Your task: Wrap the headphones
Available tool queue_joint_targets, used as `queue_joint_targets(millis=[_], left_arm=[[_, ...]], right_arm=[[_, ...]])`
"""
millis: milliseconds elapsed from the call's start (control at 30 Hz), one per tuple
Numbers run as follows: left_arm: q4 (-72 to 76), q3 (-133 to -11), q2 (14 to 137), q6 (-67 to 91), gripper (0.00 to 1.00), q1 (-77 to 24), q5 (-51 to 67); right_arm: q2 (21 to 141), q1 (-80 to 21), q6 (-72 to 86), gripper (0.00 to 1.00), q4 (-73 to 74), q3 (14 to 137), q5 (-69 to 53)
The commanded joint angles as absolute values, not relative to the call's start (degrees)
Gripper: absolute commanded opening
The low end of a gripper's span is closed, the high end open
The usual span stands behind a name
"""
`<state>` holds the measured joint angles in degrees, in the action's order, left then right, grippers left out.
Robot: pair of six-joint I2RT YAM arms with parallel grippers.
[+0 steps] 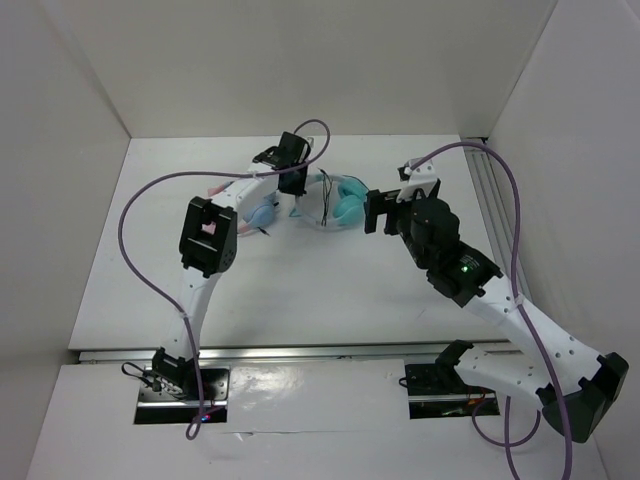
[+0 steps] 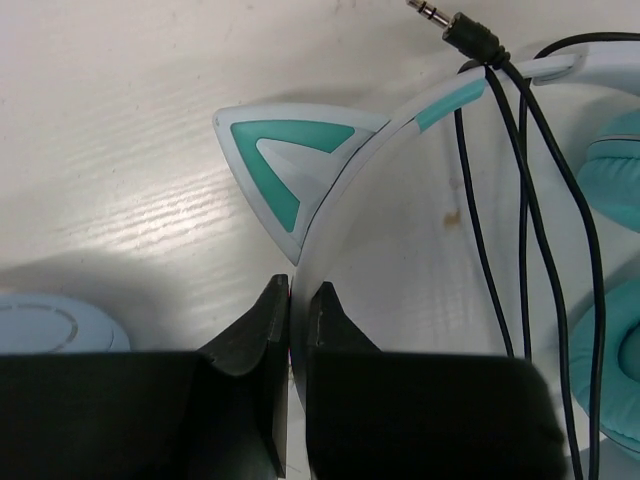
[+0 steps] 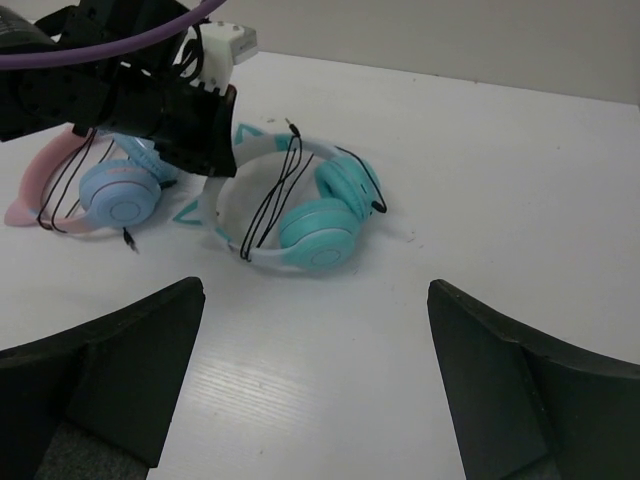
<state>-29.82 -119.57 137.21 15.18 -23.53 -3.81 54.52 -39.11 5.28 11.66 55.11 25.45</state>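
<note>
Surface (image 1: 300, 290) carrying headphones (image 1: 349, 209) near its far edge. Left fingers (image 2: 268, 322) pinching the headband (image 2: 440, 105). Right fingers (image 3: 140, 350) hanging spread, empty. Cable (image 2: 527, 230) lying looped over the band; wrapping seemingly nearing completion, loose plug (image 2: 440, 18) needing tucking next.

My left pincer (image 2: 298, 292) is matte black, its two fingers (image 2: 262, 330) wedge-shaped with slanted tips rising from a broad, blocky body. My right pincer (image 3: 315, 300) wears the same black, its fingers thick and angular. Behind each pincer my arms run in white links (image 1: 200, 290) broken by black joint housings (image 1: 198, 252). The housing behind the left pincer has a bit of the pink headphones showing through its gap, and the one behind the right pincer shows a green light (image 1: 462, 268). A purple cable (image 1: 135, 215) loops loosely along each arm, from behind the pincer to a black base (image 1: 168, 368). A white connector block (image 3: 225, 40) sits just behind my left pincer.
</note>
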Motion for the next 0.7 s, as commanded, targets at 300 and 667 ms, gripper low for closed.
queue_joint_targets(millis=[300,667], left_arm=[[-28.4,-118.8,133.1,18.3,0.43,-25.3,3.4],[-27.9,-114.1,117.0,22.6,1.00,-26.4,-0.1]], right_arm=[[56.2,-39.5,8.7,1.00,11.6,56.0,21.2],[54.1,-40.0,11.9,1.00,16.3,59.1,18.0]])
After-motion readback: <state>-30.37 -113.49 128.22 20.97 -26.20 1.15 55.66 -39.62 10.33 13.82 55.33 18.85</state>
